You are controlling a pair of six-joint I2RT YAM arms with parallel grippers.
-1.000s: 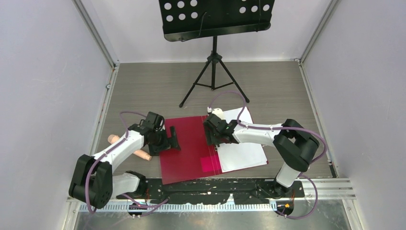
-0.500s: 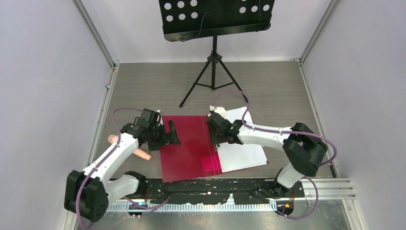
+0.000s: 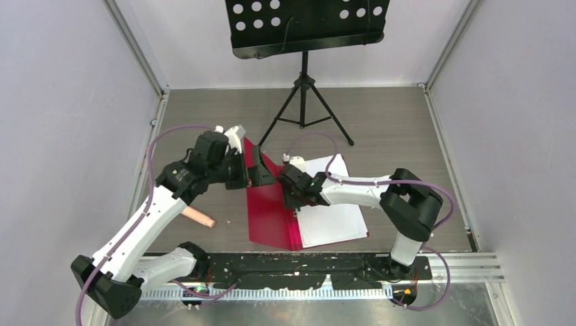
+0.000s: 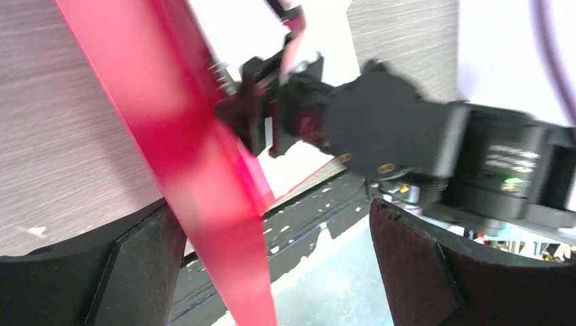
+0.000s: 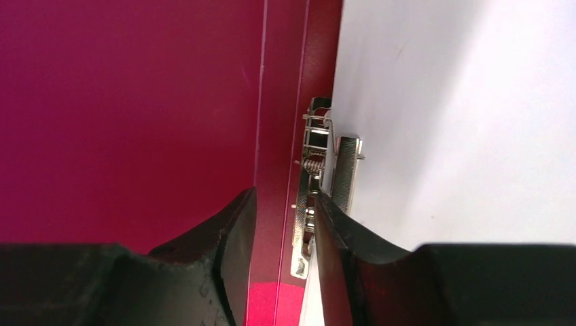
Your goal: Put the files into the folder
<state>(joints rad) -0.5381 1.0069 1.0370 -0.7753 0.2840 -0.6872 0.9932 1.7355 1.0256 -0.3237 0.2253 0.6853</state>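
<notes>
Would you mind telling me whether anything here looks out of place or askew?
A peach-coloured cylinder lies on the table beneath the left arm, apart from the folder and unrelated to filing. The folder's left cover stands tilted up against the open left gripper, the files lying on its other half.
</notes>
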